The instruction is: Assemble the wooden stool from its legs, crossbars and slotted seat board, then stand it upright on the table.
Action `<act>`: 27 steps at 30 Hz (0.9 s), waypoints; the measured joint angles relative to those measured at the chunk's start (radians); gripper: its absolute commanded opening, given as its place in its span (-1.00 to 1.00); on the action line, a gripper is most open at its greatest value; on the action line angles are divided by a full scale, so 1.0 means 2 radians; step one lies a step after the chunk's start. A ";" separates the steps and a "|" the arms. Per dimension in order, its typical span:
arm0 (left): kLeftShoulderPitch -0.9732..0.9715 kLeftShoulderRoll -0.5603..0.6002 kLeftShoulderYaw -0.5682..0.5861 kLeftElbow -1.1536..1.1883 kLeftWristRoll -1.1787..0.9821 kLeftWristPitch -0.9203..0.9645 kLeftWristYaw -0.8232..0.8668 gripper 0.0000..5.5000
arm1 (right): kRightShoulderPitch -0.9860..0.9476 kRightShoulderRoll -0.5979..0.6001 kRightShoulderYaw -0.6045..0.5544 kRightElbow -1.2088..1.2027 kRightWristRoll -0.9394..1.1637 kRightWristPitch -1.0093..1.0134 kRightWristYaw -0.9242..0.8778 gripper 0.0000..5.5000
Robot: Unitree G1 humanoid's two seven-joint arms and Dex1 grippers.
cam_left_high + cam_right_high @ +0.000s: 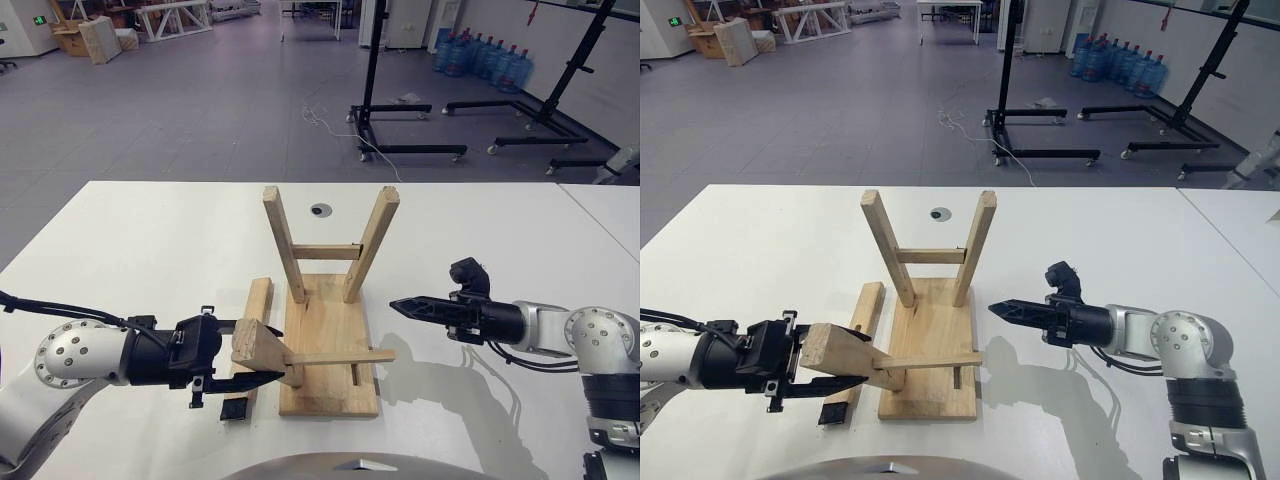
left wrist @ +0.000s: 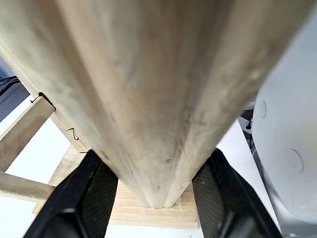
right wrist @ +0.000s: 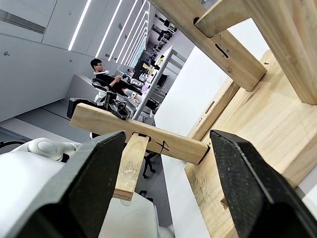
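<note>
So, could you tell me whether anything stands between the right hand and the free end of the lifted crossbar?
Nothing visible: only open table lies between the right hand and the tip of the crossbar, whose leg the left hand holds.

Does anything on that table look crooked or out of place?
Yes. A stool leg sits tilted in the left arm's fingers, its crossbar poking out over the seat board. A loose leg lies beside the board, and its near end is black.
</note>
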 measured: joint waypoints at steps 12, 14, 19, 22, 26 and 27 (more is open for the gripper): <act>-0.025 0.020 -0.028 0.077 0.154 0.057 0.073 0.24 | 0.021 0.021 -0.016 -0.021 0.013 -0.005 -0.023 0.14; -0.013 0.013 -0.013 0.067 0.156 0.057 0.077 0.34 | 0.026 0.022 -0.019 -0.022 0.014 -0.005 -0.028 0.14; 0.029 -0.048 0.019 0.061 0.174 0.111 0.160 0.53 | 0.049 0.029 -0.024 -0.037 0.015 -0.011 -0.043 0.14; 0.033 -0.144 0.025 0.052 0.166 0.195 0.265 0.53 | 0.076 0.035 -0.029 -0.058 0.018 -0.016 -0.053 0.14; 0.021 -0.280 0.006 -0.005 0.117 0.304 0.379 0.53 | 0.116 0.039 -0.033 -0.088 0.020 -0.025 -0.061 0.14; 0.018 -0.301 -0.008 -0.019 0.113 0.325 0.397 0.53 | 0.123 0.043 -0.033 -0.094 0.020 -0.027 -0.064 0.14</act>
